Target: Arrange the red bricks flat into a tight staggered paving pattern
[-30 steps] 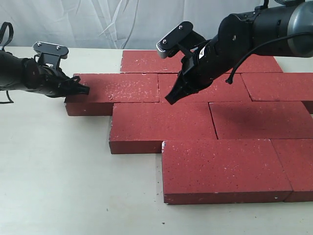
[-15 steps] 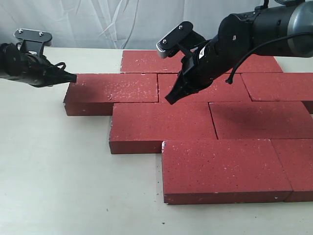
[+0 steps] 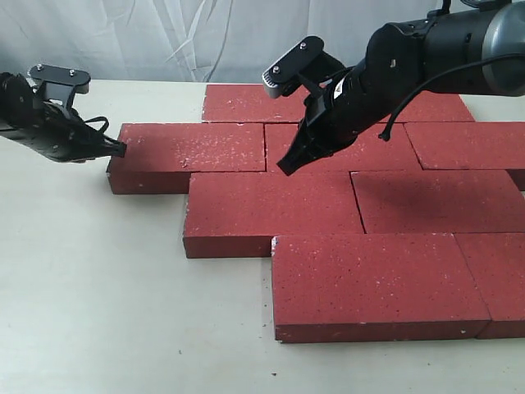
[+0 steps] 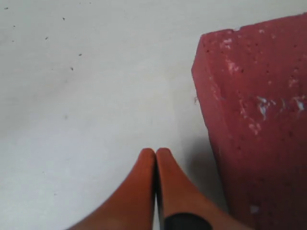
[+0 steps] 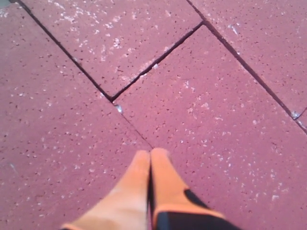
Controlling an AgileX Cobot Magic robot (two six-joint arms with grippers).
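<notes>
Tabletop (image 3: 98,312) is plain off-white, with a wrinkled white sheet (image 3: 164,33) hung behind it. Left gripper (image 3: 121,149) has its orange fingers (image 4: 144,182) pressed together with nothing between them, tip low over the table just beside the end of the leftmost brick (image 3: 193,148); can't tell if it's touching. Right gripper (image 3: 287,167) is pinched together too, empty, pointing down at a joint in the middle of the patch. Bricks (image 3: 271,209) lie flat in staggered rows, seams tight, filling centre to right edge. Dark red, rough, speckled with little white flecks.
</notes>
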